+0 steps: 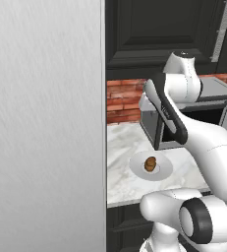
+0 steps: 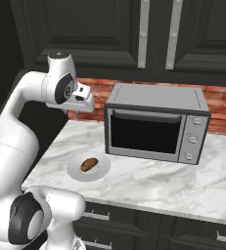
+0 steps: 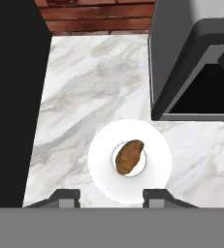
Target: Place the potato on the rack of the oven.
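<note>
So: tall brushed-steel panel [image 1: 46,123] stood left. The small brown rough-skinned potato [image 3: 129,156] lay untouched on the round pale plate [image 3: 157,145] on the white marble counter [image 3: 79,97]. The claw [image 3: 111,197] hung above, spread open, empty. Right, the grey countertop toaster oven [image 2: 156,122]. Pickup and oven placement remained.

One potato [image 3: 130,157], one plate [image 3: 157,164], one toaster oven [image 2: 156,122].

The potato [image 3: 129,157], a small brown rough-skinned oval, lies on its side at the centre of a round pale plate [image 3: 104,150] on the marble tabletop [image 3: 84,97], lower middle of the hand view.

The oven [image 2: 156,122], a grey countertop box, stands right of it.
</note>
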Robot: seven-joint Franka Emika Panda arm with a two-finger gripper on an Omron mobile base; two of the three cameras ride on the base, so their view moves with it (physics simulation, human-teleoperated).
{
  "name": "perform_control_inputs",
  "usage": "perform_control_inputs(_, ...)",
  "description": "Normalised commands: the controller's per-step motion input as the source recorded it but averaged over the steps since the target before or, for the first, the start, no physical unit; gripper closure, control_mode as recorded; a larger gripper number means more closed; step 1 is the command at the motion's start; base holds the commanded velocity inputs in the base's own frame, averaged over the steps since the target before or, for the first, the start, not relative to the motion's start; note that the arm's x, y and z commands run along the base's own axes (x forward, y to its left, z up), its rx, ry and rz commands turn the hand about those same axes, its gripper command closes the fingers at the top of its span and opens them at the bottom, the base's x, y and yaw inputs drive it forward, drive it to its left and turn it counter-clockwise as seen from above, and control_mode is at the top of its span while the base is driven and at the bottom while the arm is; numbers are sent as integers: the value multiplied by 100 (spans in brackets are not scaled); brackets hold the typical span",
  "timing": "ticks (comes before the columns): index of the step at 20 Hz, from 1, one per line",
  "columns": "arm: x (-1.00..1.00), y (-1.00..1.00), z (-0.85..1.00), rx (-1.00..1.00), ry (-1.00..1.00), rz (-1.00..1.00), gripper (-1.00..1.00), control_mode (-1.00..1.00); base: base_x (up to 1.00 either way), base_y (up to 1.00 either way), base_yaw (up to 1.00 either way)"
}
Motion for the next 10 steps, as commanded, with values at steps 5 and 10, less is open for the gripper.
perform_control_inputs(5,-2,8,-52,-1,6,-15,-100,-100,0,0,0)
perform_control_inputs(10,0,-4,-100,0,9,-20,-100,-100,0,0,0)
